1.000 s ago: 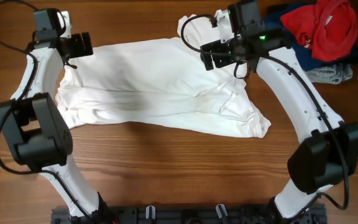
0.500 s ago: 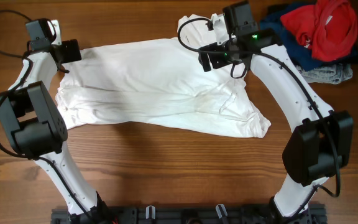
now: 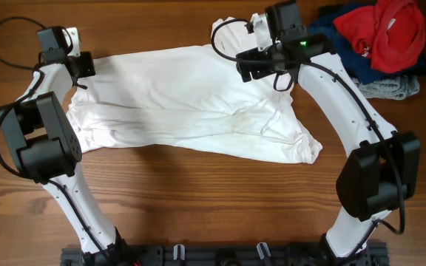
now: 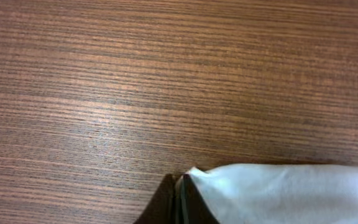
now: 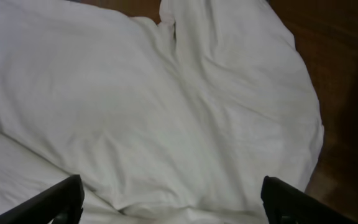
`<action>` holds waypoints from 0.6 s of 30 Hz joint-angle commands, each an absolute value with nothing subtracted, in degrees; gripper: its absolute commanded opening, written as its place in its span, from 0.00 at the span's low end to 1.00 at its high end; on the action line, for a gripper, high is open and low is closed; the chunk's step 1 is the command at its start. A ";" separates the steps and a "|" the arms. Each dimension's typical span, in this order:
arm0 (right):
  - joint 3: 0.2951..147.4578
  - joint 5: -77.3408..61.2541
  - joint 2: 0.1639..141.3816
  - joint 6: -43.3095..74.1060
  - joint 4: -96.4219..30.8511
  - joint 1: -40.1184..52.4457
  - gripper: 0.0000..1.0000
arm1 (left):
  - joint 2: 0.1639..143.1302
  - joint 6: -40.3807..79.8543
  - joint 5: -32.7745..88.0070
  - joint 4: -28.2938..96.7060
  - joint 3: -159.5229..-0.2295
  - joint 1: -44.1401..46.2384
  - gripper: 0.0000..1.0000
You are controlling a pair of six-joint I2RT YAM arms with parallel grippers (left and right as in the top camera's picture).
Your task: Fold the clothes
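left fingers (image 4: pixel 163 208) now pinched on T-shirt (image 3: pixel 191 96) corner | long axis left-right

Overhead: looking straight down from well above on the whole table (image 3: pixel 198 199). Left wrist: very close, low over bare table and the shirt (image 4: pixel 291 190) at its far-left edge. Right wrist: close, facing down on its far-right part. Shared by all three: shirt.

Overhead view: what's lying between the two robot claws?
The white T-shirt covers the whole stretch from the left gripper to the right gripper, with nothing else there; the overhead view shows it.
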State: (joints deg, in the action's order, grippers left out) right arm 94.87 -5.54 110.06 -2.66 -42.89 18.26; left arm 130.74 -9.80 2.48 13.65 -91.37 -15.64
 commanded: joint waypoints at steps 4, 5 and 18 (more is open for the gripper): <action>95.18 -5.39 111.26 -1.56 -36.23 17.56 0.84 | 128.07 -9.63 3.16 13.80 -92.38 -14.57 0.04; 95.18 -4.89 111.57 -1.37 -34.85 17.06 0.84 | 126.89 -9.61 3.18 14.31 -92.38 -14.37 0.04; 95.22 -4.95 128.79 -2.83 -8.99 9.02 0.84 | 120.62 -8.12 3.16 20.91 -92.38 -10.70 0.04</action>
State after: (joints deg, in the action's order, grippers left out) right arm 94.91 -5.10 124.79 -2.72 -11.94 9.63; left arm 121.27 -8.71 2.50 19.88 -91.74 -11.38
